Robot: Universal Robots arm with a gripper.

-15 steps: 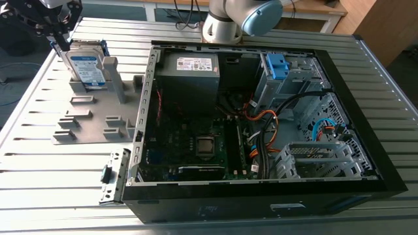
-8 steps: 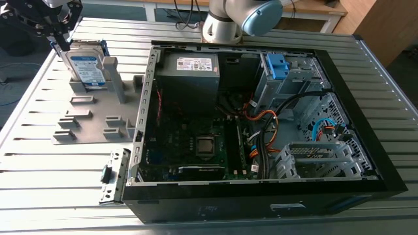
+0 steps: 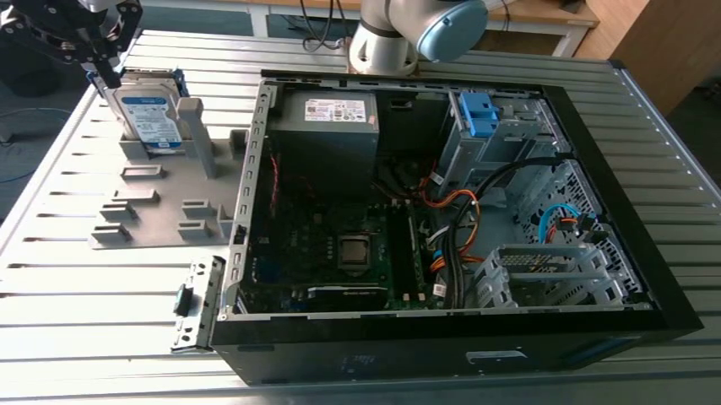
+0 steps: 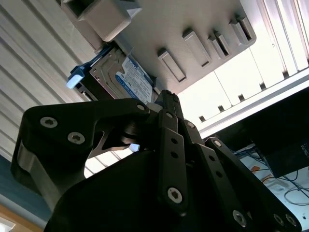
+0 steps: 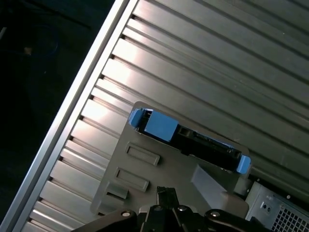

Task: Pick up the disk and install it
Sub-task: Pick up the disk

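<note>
The disk (image 3: 151,116) stands on edge in a grey slotted holder (image 3: 141,207) on the table, at the exterior view's left, its blue-and-white label facing the camera. Blue bracket tabs show at both ends of the disk (image 5: 193,141) in the first wrist view. My black gripper (image 3: 107,80) hangs just above the disk's far upper corner, apart from it. Its fingers look shut, with nothing between them. In the second wrist view the gripper (image 4: 165,95) points toward the disk (image 4: 131,79). The first wrist view has the gripper (image 5: 166,192) over the holder (image 5: 154,169).
An open black computer case (image 3: 451,337) lies in the middle of the slatted metal table (image 3: 101,295). Inside are a grey power supply (image 3: 329,126), a motherboard (image 3: 338,249), cables, and a silver drive cage with a blue latch (image 3: 478,114). The arm's base (image 3: 389,38) stands behind the case.
</note>
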